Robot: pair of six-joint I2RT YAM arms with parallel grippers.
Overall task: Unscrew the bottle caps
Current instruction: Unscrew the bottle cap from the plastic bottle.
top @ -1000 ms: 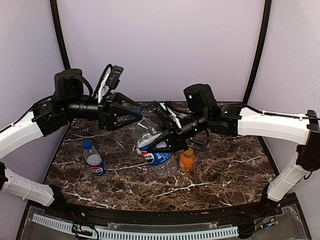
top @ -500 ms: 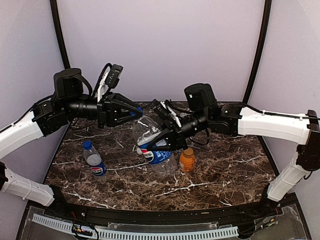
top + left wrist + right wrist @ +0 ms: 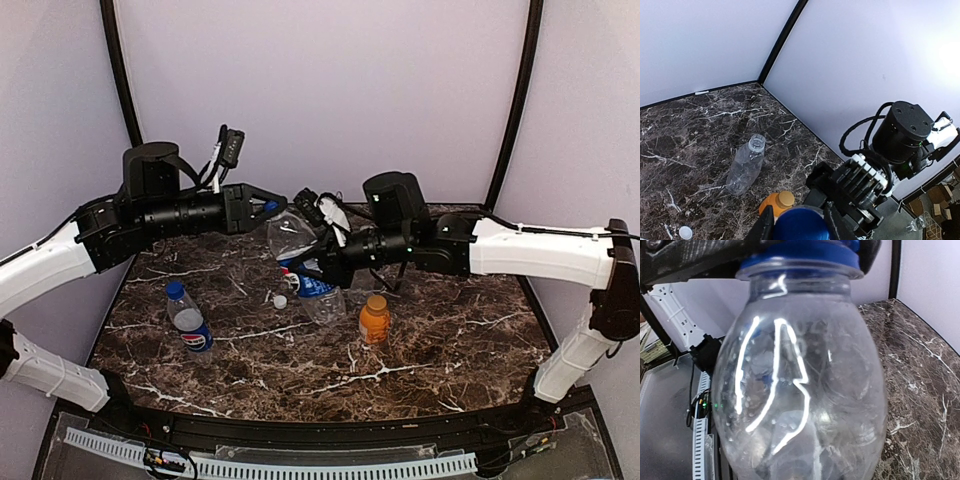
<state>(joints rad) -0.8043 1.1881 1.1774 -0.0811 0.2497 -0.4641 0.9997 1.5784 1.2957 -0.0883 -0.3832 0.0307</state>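
The left fingers [image 3: 765,226], open a second ago, now clamp the blue cap [image 3: 802,225] of the big Pepsi bottle [image 3: 303,282], which the right fingers [image 3: 322,268] grip above the tabletop [image 3: 450,340], so twisting can likely begin; the orange bottle [image 3: 374,320], small Pepsi bottle [image 3: 187,318] and loose white cap [image 3: 281,300] sit below, and only the crowded arms hamper turning.

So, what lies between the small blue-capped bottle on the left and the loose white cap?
Nothing; in the top view only bare marble table separates the small bottle and the white cap.
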